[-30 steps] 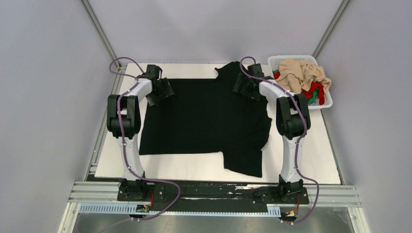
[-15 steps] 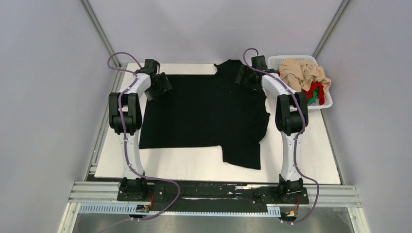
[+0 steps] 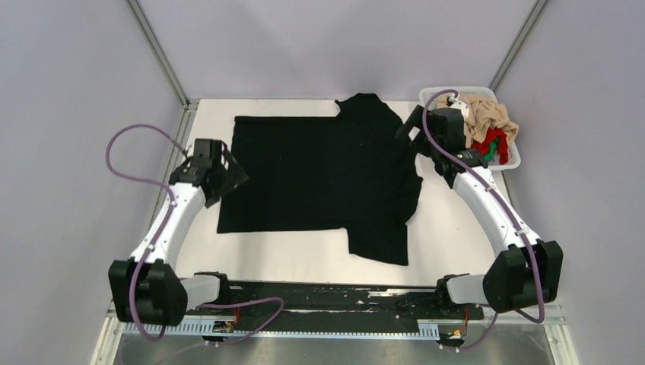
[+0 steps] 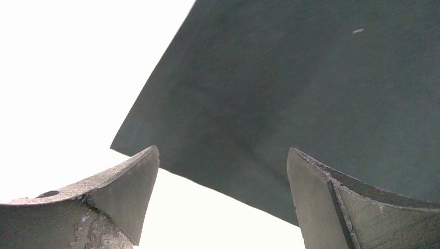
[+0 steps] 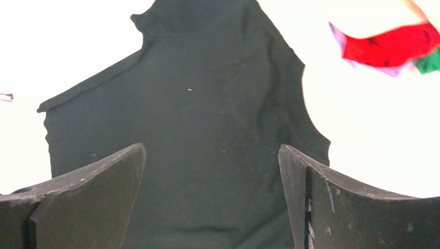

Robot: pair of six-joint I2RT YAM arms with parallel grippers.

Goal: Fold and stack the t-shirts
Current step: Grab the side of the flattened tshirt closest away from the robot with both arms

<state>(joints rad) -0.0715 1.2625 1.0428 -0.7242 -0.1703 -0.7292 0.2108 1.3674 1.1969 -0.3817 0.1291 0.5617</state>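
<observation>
The large black t-shirt (image 3: 319, 175) lies spread flat on the white table, one sleeve at the far middle and one at the near right. My left gripper (image 3: 234, 179) hovers open and empty over the shirt's left edge; in the left wrist view the shirt (image 4: 311, 93) shows a corner between my open fingers (image 4: 129, 187). My right gripper (image 3: 407, 134) is open and empty above the shirt's right edge; the shirt's body fills most of the right wrist view (image 5: 207, 114). The beige (image 3: 487, 114), red (image 3: 490, 144) and green (image 3: 500, 157) t-shirts lie bunched in the basket.
The white lattice basket (image 3: 456, 90) stands at the far right corner, just right of my right wrist. Red (image 5: 389, 49) and green (image 5: 428, 61) cloth show at the right wrist view's upper right. Bare white table (image 3: 274, 258) runs along the near edge.
Both grippers have left the shirt's far edge after drawing it away from me. The left arm has swung back to the shirt's left side; the right has drawn back toward the basket.
</observation>
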